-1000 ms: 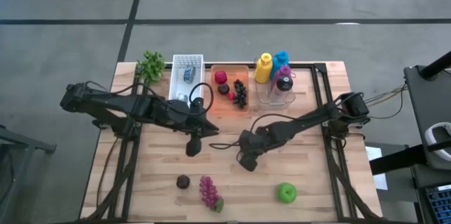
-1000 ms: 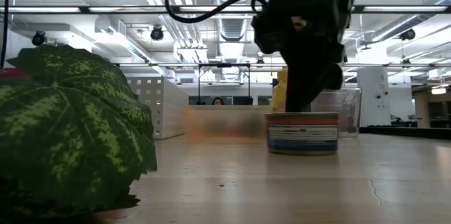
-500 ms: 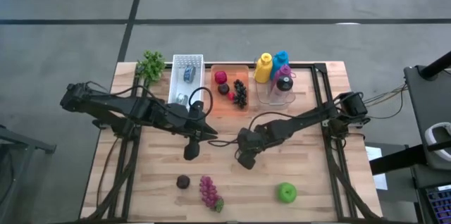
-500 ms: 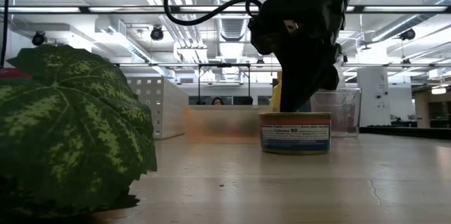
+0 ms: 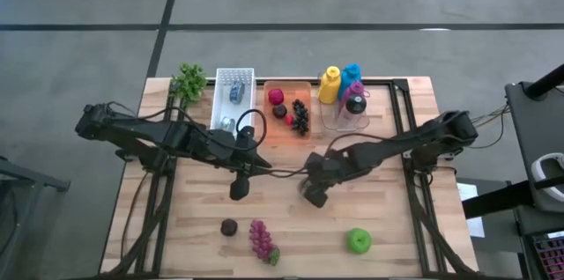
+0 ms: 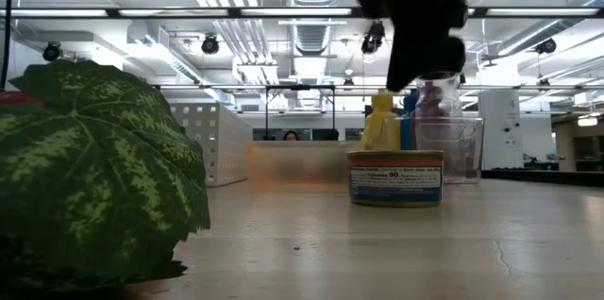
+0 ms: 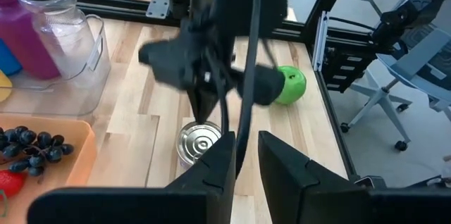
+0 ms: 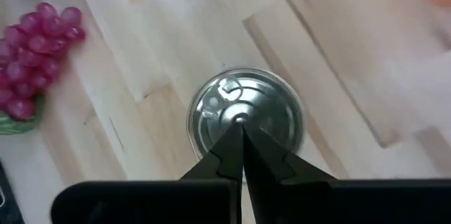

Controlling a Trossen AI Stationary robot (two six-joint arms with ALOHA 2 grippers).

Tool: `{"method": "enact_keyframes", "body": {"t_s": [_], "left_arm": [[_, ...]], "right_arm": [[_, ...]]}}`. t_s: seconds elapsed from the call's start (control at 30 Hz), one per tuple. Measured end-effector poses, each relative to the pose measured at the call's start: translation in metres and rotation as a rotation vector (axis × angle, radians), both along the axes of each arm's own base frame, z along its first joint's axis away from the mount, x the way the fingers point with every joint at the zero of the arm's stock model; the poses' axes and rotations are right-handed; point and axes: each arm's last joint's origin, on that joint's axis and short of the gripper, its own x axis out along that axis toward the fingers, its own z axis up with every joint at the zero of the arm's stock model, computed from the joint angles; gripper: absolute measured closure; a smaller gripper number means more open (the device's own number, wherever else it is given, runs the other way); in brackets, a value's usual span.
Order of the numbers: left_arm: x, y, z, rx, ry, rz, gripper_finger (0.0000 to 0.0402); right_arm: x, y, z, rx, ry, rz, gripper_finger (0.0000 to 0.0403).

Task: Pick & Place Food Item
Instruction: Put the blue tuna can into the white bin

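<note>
Looks at best half done, judging by the can (image 6: 394,178) standing upright and free on bare worktop (image 5: 388,227), mid-way across, well apart from the orange tray (image 5: 269,135) and the white bin (image 5: 222,95). Cannot tell whether set down here as its goal or awaiting pickup.

Finds the right claw (image 8: 239,146) poised straight above the can's lid, fingers pressed together, gripping nothing, clear of the rim in the low view. Would need parting and lowering around the can's wall before any lift.

Finds the left claw (image 5: 238,190) hovering just beside, fingers a little apart with nothing between.

Leaves the apple (image 5: 358,241), grapes (image 5: 261,239) and a dark fruit (image 5: 229,227) untouched along the near edge. Counts other fruit already in the tray.
</note>
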Motion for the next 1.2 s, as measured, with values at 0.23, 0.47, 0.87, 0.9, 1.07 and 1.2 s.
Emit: {"method": "enact_keyframes", "body": {"t_s": [0.23,0.47,0.87,0.9,1.07,1.2], "left_arm": [[0.0,0.0,0.0,0.0,0.0,0.0,0.0335],[0.0,0.0,0.0,0.0,0.0,0.0,0.0335],[0.006,-0.001,-0.006,0.048,0.005,0.019,0.034],[0.009,-0.002,-0.007,0.056,0.007,0.015,0.0344],[0.026,-0.006,-0.023,0.085,0.031,-0.003,0.0378],[0.037,-0.009,-0.035,0.106,0.051,-0.01,0.0397]], "right_arm": [[-0.024,0.003,0.038,-0.015,-0.109,0.016,0.0394],[-0.044,0.011,0.063,-0.028,-0.2,0.089,0.0394],[-0.065,0.025,0.08,-0.072,-0.264,0.191,0.0394],[-0.067,0.026,0.081,-0.077,-0.262,0.192,0.0394],[-0.076,0.026,0.085,-0.098,-0.252,0.199,0.0394],[-0.084,0.026,0.089,-0.101,-0.252,0.209,0.0394]]}}
